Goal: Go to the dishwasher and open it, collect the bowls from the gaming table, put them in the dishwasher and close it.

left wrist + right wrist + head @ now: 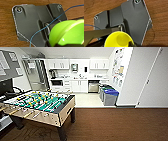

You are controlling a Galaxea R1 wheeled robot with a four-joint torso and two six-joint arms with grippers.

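In the left wrist view a lime-green bowl (67, 33) hangs close to the camera above the brown wood floor, with my left gripper (68, 45) shut on its rim. The right wrist view shows a second bowl (120, 40), yellow-green with its hollow facing the camera. My right gripper (131, 44) is shut on its edge, one dark finger reaching inside. Far ahead in the head view, the dishwasher (93, 87) shows its steel front under the white kitchen counter. Its door stands shut. The gaming table is in view.
A table-football table (40, 105) with a green field stands close at the left. Grey bins with blue and green lids (110, 95) line the right side of the kitchen entrance beside a white wall (135, 77). Brown floor stretches ahead to the pale kitchen floor (87, 99).
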